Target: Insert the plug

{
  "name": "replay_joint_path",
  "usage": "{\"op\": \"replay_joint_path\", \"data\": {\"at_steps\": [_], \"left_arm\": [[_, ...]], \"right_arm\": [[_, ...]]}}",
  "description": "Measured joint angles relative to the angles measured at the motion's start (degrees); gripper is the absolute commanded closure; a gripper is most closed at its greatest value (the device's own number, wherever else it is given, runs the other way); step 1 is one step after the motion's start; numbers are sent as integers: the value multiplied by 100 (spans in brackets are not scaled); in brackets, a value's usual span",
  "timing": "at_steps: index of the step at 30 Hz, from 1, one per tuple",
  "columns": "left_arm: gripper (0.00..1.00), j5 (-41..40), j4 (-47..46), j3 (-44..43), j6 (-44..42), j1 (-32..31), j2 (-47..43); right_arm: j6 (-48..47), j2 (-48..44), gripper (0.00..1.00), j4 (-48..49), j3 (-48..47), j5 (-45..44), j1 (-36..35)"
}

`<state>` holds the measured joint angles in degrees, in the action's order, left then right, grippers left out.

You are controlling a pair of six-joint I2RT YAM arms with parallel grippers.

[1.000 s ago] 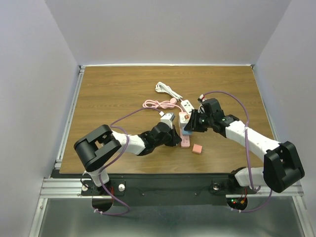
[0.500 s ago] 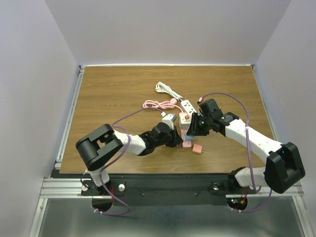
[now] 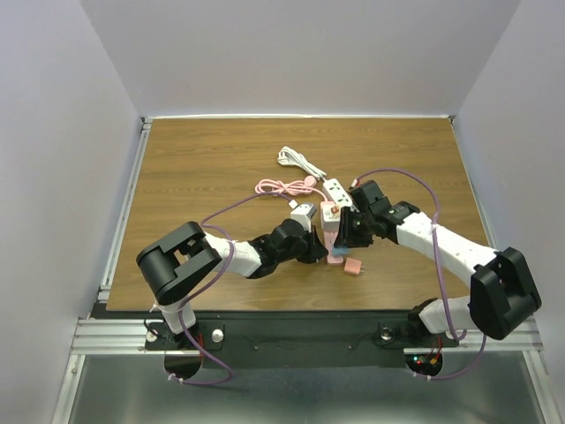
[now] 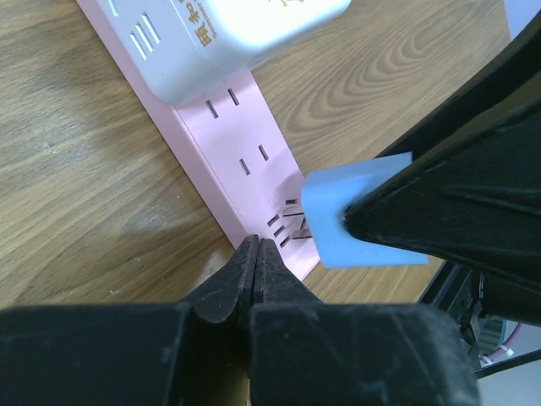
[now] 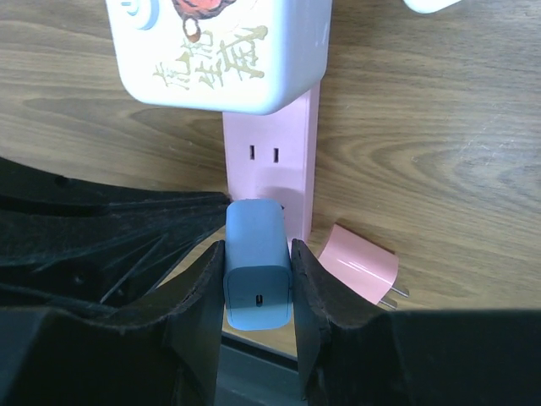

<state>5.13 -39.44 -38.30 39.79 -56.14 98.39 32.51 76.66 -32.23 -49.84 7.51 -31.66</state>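
Evidently, the blue plug [image 5: 256, 275] is gripped between the fingers of the right gripper [image 5: 257, 292], over the end socket of the pink power strip [image 5: 270, 161]. Its prongs are still visible, so seating is probably unfinished. The strip's edge is touched by the closed tips of the left gripper [image 4: 256, 256].

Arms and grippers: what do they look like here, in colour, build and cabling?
Both match: the left arm and right arm have white links between bulky black joint housings, each with a loose purple cable. The left gripper and right gripper are plain matte black with tapering fingers.
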Motion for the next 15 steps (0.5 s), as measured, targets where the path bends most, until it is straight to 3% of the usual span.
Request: {"op": "replay_joint_path", "data": {"at_steps": [15], "left_arm": [[100,11,-11,0,0,0,4]], "right_arm": [[13,173,100,20,-4,-214,-219]]}}
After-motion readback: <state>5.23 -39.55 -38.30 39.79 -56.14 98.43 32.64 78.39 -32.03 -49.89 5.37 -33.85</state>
